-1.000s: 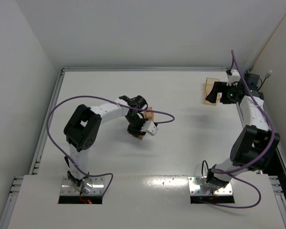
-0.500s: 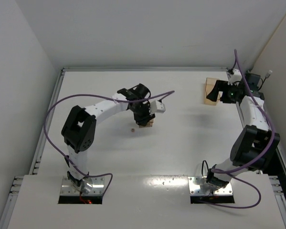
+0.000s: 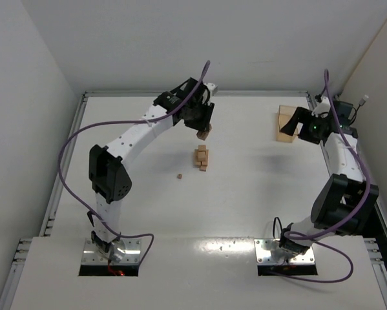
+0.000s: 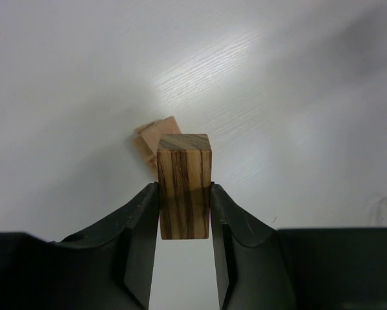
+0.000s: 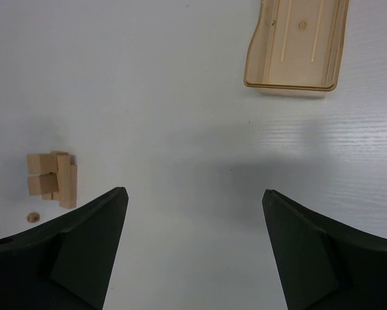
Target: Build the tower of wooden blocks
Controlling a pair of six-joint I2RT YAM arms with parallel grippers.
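Note:
The wood block tower is a small stack of light-tan blocks at the table's middle; it also shows in the right wrist view and, partly hidden, in the left wrist view. My left gripper is raised just beyond the stack and shut on a striped wooden block, held upright between both fingers. My right gripper is open and empty, high above the table at the far right.
A see-through amber plastic bin lies at the far right, also in the right wrist view. A tiny brown peg lies left of the stack. Walls close the table's left, far and right sides.
My left arm has swung from low beside the stack up and toward the far side, carrying a block. The stack now shows uncovered. The right arm has barely moved.

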